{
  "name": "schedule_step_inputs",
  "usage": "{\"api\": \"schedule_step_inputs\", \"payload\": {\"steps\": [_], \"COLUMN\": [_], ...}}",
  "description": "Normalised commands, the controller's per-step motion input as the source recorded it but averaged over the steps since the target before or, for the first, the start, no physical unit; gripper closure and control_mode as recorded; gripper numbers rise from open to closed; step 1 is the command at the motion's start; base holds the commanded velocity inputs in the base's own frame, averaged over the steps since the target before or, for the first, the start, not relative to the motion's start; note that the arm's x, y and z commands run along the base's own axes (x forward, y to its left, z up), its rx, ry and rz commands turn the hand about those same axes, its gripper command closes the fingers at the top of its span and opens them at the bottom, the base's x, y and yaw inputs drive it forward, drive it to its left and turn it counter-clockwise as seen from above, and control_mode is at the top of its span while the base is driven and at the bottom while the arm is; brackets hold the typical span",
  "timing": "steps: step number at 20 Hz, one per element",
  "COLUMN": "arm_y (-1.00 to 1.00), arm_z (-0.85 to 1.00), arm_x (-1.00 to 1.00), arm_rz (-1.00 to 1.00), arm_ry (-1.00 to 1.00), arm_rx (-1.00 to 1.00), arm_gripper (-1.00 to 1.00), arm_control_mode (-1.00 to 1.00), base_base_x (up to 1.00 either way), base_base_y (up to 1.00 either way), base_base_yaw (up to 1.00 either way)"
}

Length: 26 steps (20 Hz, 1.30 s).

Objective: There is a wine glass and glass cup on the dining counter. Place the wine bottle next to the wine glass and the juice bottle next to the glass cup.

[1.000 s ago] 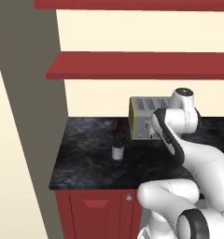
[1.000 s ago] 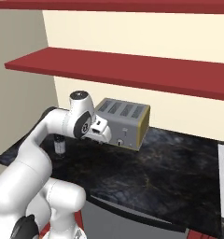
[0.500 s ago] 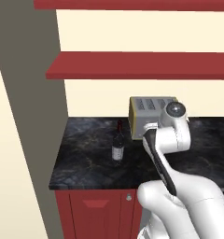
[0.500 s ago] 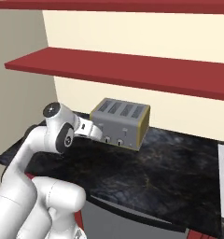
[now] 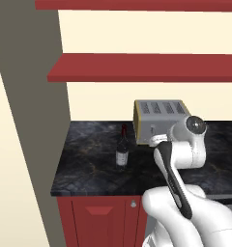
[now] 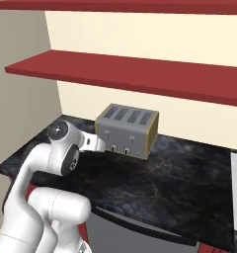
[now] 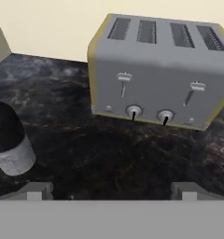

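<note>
The wine bottle [image 5: 122, 153] stands upright on a black marbled worktop [image 5: 89, 166] over red cabinet doors, left of a toaster. It is dark with a red neck and a pale label. In the hand view the wine bottle [image 7: 9, 142] is cut off at the left edge, left of the fingers. My gripper [image 7: 111, 190] is open, its fingertips [image 7: 37, 191] wide apart and low over the worktop, with nothing between them. It faces the toaster's front, to the right of the bottle. The wine glass, glass cup, juice bottle and dining counter are out of view.
A grey four-slot toaster [image 5: 159, 118] with yellow ends stands against the back wall, close ahead of the hand [image 6: 98, 144]. Red shelves [image 5: 137, 67] run above. A grey wall column [image 5: 31, 125] bounds the worktop's left end.
The arm has folded downward and the hand has dropped lower over the worktop, farther from the toaster's front. The wine bottle and toaster have not moved.
</note>
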Motion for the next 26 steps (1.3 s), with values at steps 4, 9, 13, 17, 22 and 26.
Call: {"api": "schedule_step_inputs", "payload": {"steps": [4,9,13,17,22,26], "arm_y": [0.01,0.08,0.14,0.13,0.11,0.11], "arm_z": [0.14,0.16,0.16,0.16,0.13,0.09], "arm_x": [-0.16,-0.07,0.0,-0.02,-0.06,-0.07], "arm_rz": [0.34,0.31,0.2,0.11,0.03,0.02], "arm_ry": [0.0,0.0,0.0,0.0,0.0,0.0], "arm_rx": [0.1,0.01,0.04,0.13,0.16,0.14], "arm_gripper": [-1.0,-1.0,-1.0,-1.0,-1.0,-1.0], "arm_control_mode": [-1.0,-1.0,-1.0,-1.0,-1.0,-1.0], "base_base_x": [0.0,0.0,0.0,0.0,0.0,0.0], "base_base_y": [0.0,0.0,0.0,0.0,0.0,0.0], "base_base_yaw": [0.0,0.0,0.0,0.0,0.0,0.0]}}
